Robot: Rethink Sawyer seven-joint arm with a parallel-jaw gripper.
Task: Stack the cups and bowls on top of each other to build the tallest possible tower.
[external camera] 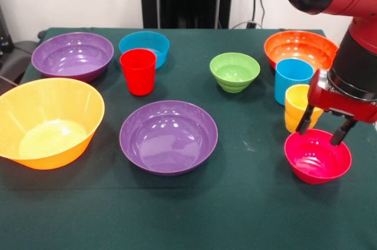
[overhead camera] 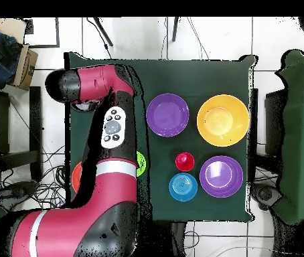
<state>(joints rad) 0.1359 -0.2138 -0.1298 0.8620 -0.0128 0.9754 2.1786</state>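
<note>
Sawyer's tool (external camera: 326, 127), fingers spread wide and empty, hangs over the far rim of the pink bowl (external camera: 318, 155) at the counter's (external camera: 247, 203) front right corner, w/ the yellow cup (external camera: 299, 107) just behind and the blue cup (external camera: 293, 79) and orange bowl (external camera: 299, 48) beyond. Nothing is stacked yet: red cup (external camera: 138, 71), green bowl (external camera: 235, 71), blue bowl (external camera: 145, 43), two purple bowls (external camera: 168, 136) and the big yellow bowl (external camera: 47, 121) sit apart across the counter. Risk, by the look of it: both fingers above the glossy rim, so a shallow pinch could slip, tip the bowl off the near edge or knock the yellow cup.
</note>
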